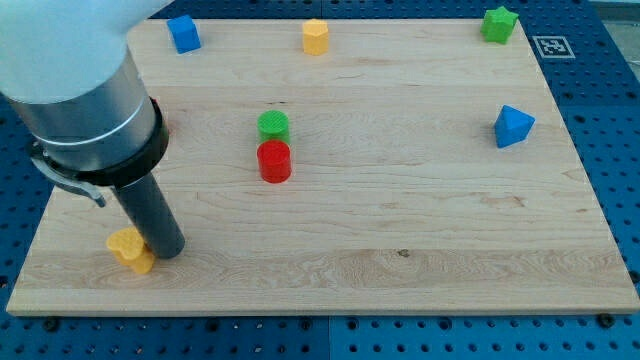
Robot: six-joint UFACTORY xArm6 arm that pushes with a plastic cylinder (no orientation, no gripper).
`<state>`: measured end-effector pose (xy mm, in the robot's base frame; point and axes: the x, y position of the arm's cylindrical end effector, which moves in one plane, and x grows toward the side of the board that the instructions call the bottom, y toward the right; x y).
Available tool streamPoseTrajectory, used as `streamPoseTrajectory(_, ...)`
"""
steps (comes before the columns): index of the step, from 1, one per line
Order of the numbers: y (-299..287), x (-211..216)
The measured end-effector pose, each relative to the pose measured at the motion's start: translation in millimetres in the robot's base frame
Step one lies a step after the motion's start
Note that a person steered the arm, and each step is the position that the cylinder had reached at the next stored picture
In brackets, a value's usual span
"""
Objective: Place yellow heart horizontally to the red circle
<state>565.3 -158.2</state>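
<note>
The yellow heart [130, 249] lies near the board's bottom left corner. My tip [168, 252] rests right against the heart's right side, touching it. The red circle [274, 161] stands near the middle of the board, up and to the right of the heart. A green circle [273, 125] sits just above the red circle, nearly touching it.
A blue block [183, 33] and a yellow hexagon [315, 36] sit along the view's top edge. A green star [498, 23] is at the top right. A blue block [512, 126] is at the right. The board's wooden edge [300, 305] runs along the bottom.
</note>
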Motion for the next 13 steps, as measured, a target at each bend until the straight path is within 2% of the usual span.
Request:
streamPoseTrajectory(1, 0, -11)
streamPoseTrajectory(2, -7, -45)
streamPoseTrajectory(4, -29, -38)
streamPoseTrajectory(11, 3, -39)
streamPoseTrajectory(13, 3, -59)
